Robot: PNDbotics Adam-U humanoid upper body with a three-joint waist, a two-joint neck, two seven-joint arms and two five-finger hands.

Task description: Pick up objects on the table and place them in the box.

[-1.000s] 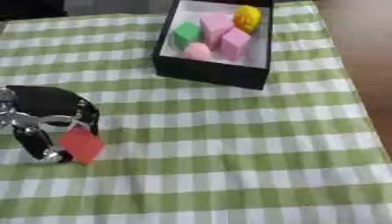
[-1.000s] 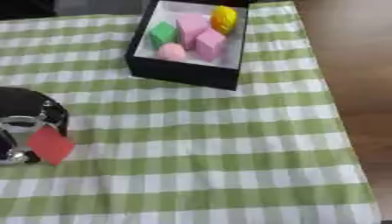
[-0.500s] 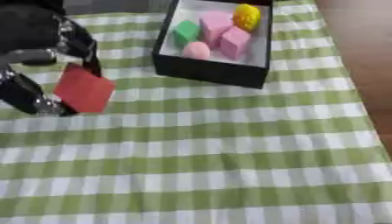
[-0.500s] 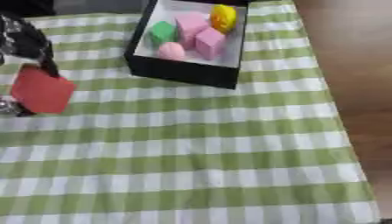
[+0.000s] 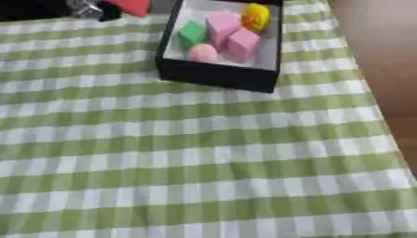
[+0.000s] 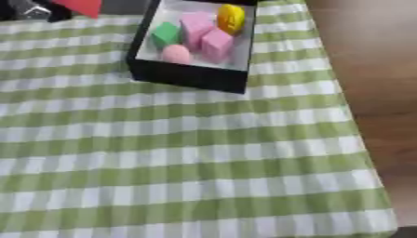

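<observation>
At the top edge, left of the box, my left hand (image 5: 57,8) is curled round a red block (image 5: 130,5), holding it above the cloth. Only the block's lower corner shows. The black box (image 5: 216,76) with a white inside stands at the top centre. It holds a green block (image 5: 192,33), two pink blocks (image 5: 232,35), a pink ball (image 5: 203,52) and a yellow piece (image 5: 255,16). My right hand shows in neither view.
A green and white checked cloth (image 5: 204,153) covers the table. The cloth's right edge runs down the right side, with brown wood (image 6: 383,69) beyond it.
My left hand has carried the red block up and to the right, from the left side of the cloth to the top edge beside the box.
</observation>
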